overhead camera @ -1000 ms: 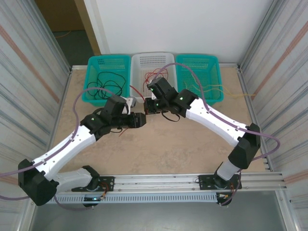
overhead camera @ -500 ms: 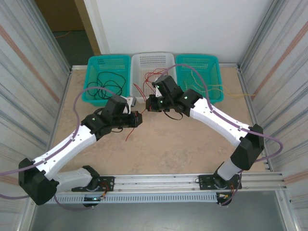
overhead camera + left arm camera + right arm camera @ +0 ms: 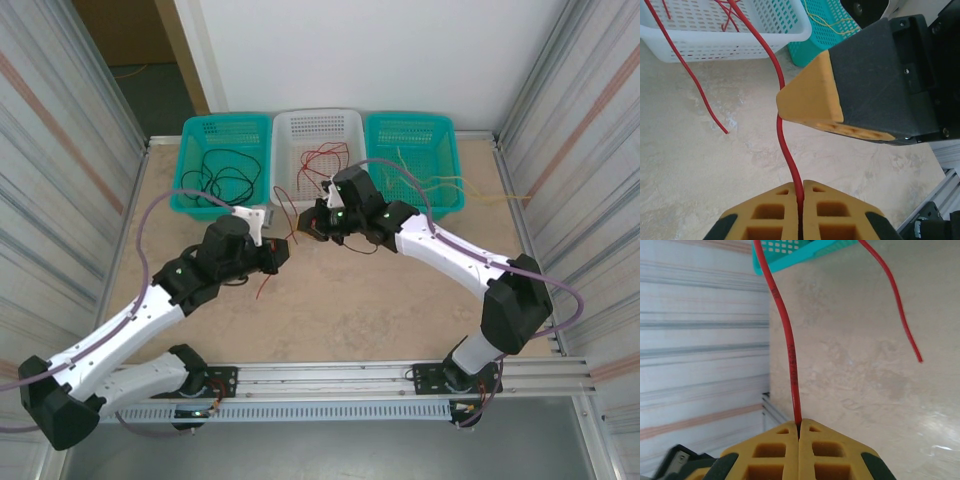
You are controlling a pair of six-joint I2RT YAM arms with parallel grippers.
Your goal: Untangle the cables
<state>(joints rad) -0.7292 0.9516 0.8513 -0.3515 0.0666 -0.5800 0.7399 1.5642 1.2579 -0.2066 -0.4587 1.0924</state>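
Red cables (image 3: 322, 158) lie tangled in the white middle basket (image 3: 318, 125). My left gripper (image 3: 284, 250) is in front of that basket; in the left wrist view the gripper (image 3: 801, 187) is shut on a red cable (image 3: 786, 150) that rises toward the basket (image 3: 715, 47). The right gripper (image 3: 309, 222) hangs close to the right of it, and in the right wrist view the gripper (image 3: 799, 426) is shut on a red cable (image 3: 788, 350). A loose red end (image 3: 266, 284) dangles under the left gripper. Black cables (image 3: 225, 180) fill the left teal basket; pale yellow cables (image 3: 425, 182) fill the right one.
Three baskets stand in a row at the table's far edge: teal (image 3: 200, 135), white, teal (image 3: 445, 135). Corrugated metal walls (image 3: 60, 180) close in both sides. A rail (image 3: 330, 375) runs along the near edge. Bare tabletop (image 3: 350, 310) lies between the arms.
The left gripper has shut on a red cable and risen slightly. The right gripper has turned in place, still shut on its red cable.
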